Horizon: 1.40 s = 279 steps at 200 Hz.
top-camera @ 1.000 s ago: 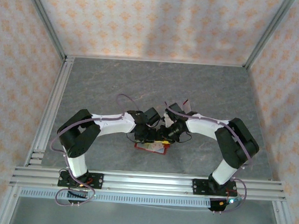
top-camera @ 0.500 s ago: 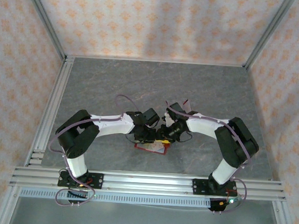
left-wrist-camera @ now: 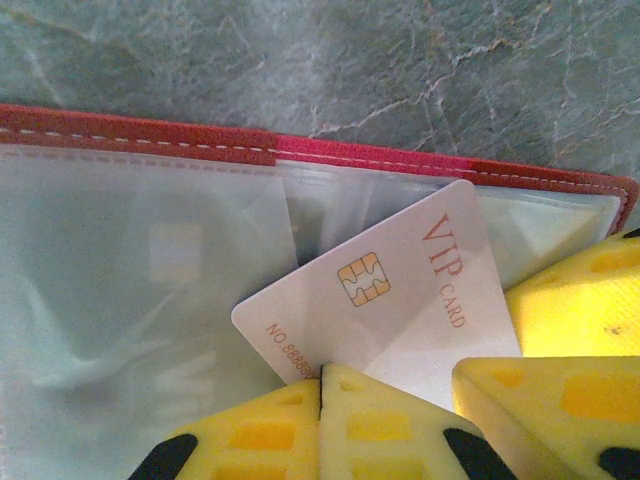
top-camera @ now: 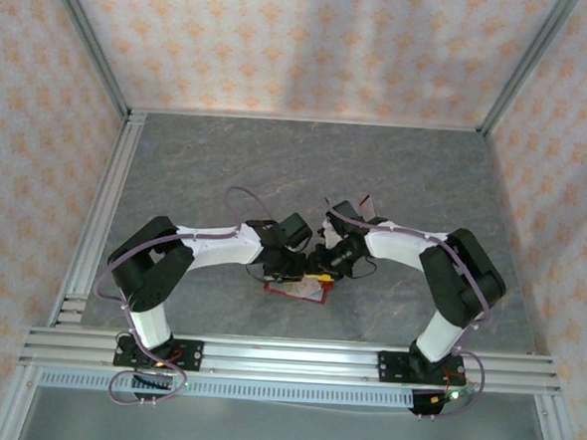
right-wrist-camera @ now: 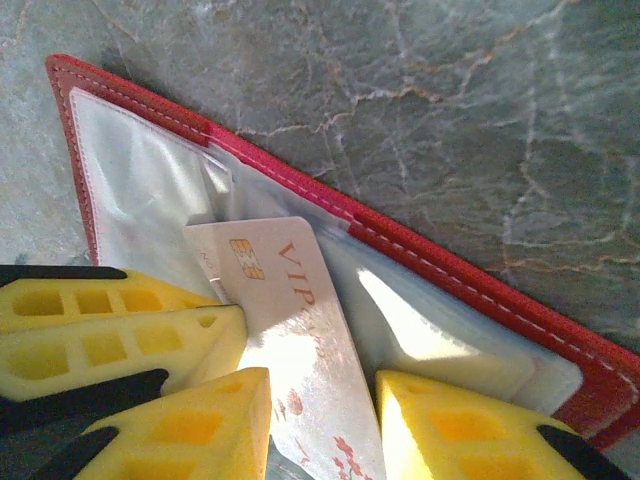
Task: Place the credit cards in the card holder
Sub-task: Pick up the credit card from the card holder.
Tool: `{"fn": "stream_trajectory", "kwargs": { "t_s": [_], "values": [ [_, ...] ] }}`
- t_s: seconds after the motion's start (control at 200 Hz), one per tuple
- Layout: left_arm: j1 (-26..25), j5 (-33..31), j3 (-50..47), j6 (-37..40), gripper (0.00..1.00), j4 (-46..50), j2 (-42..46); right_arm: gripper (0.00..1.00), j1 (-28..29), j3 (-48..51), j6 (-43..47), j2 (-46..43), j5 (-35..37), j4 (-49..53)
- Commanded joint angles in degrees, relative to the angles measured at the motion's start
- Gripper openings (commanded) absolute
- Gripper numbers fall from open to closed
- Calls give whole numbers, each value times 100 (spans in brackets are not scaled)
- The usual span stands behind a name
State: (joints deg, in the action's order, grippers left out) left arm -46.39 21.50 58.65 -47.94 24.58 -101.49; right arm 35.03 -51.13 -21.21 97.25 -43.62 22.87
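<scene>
From above: red card holder [top-camera: 297, 291] open and flat on the grey surface [top-camera: 227, 166], near the front middle, under both wrists.

Left wrist view: left pincer [left-wrist-camera: 320, 390] shut tight, tips touching the near part of a credit card [left-wrist-camera: 390, 290]. Far end of this card tilted over the pale sleeves [left-wrist-camera: 130, 260] of the card holder.

Right wrist view: right pincer [right-wrist-camera: 322, 400] part open, the same credit card between its fingers but not yet gripped, above the open card holder.
</scene>
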Motion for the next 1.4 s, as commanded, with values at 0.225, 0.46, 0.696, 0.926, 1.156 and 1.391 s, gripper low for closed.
{"fn": "stream_trajectory", "kwargs": {
  "t_s": [0.225, 0.46, 0.696, 0.926, 1.156, 1.391],
  "values": [
    [-32, -23, -317, 4, 7, 214, -369, 28, -4, -121, -366, 266, -180, -777],
    [-28, -44, -355, -9, 7, 212, -315, 13, -19, 13, -375, 167, -207, -784],
    [-34, -66, -254, 13, 7, 352, -105, 0, -48, 63, -372, -49, -188, -733],
    [18, -72, -103, 22, 11, 585, 339, 0, -57, 73, -283, -297, -133, -490],
    [246, -57, -122, 53, 15, 782, 866, 0, -57, 145, -168, -600, 86, -191],
    [698, -151, -68, 356, 19, 1124, 1109, 0, -51, 236, -274, -1005, 360, -99]
  ]
}}
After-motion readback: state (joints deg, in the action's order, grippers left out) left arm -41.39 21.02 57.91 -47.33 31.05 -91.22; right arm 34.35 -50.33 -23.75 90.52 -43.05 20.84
